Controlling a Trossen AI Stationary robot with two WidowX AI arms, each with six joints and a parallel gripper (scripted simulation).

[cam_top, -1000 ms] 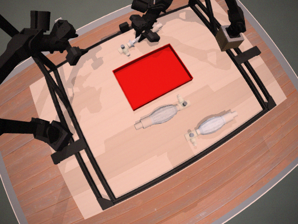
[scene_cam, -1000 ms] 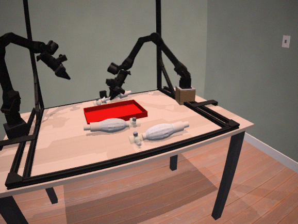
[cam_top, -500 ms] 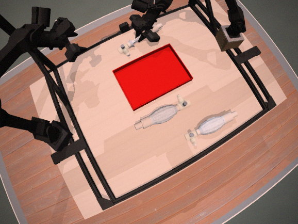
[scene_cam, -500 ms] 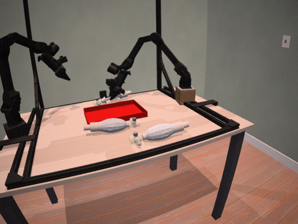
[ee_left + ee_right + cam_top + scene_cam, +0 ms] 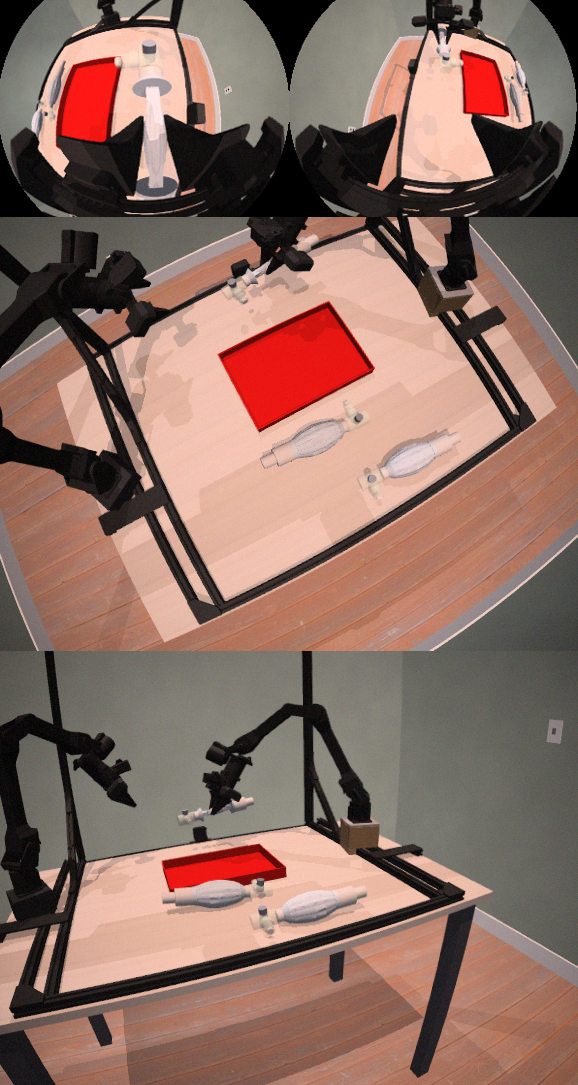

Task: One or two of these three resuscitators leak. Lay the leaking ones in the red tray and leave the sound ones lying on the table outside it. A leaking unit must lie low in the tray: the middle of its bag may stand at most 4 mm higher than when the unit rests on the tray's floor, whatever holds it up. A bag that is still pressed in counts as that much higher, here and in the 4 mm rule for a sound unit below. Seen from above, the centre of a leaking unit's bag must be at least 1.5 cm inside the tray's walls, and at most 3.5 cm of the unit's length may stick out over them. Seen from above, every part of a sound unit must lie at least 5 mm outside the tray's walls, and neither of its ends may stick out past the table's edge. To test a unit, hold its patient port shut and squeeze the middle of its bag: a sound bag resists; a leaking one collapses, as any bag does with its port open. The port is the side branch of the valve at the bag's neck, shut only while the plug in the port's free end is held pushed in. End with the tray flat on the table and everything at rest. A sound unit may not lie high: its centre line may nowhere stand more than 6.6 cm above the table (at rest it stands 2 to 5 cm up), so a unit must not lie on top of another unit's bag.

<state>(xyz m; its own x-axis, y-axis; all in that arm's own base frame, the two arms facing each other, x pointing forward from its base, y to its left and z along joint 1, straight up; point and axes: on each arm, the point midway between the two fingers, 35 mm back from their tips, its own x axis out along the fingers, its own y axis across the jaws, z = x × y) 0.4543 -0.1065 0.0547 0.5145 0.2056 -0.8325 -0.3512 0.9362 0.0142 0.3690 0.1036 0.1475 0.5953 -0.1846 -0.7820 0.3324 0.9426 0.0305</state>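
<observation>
I've got one unit (image 5: 257,273) (image 5: 201,814) (image 5: 155,138) (image 5: 443,48) up off the table at the far side, beyond the red tray (image 5: 295,367) (image 5: 220,871) (image 5: 89,102) (image 5: 483,87), its bag clamped flat in my left pincer (image 5: 270,269) (image 5: 215,810) (image 5: 153,118) (image 5: 442,45). My right pincer (image 5: 156,297) (image 5: 134,803) (image 5: 434,118) stands wide apart, holding nothing, and here's the catch: nobody's on the port (image 5: 243,298) (image 5: 128,61) (image 5: 455,63)! So this squeeze proves nothing now; any bag folds with its port open. I judge we're done with the test. Next, I'd say, left carries the unit over to the red tray and lays it in, while right stays parked away. Slip sideways and the unit could twist. Over on the near side, the near-tray unit (image 5: 318,438) (image 5: 220,893) (image 5: 55,84) (image 5: 516,102) and the outer unit (image 5: 411,459) (image 5: 307,906) lie outside the tray, bags full. Brands, labels? No writing I can read.
</observation>
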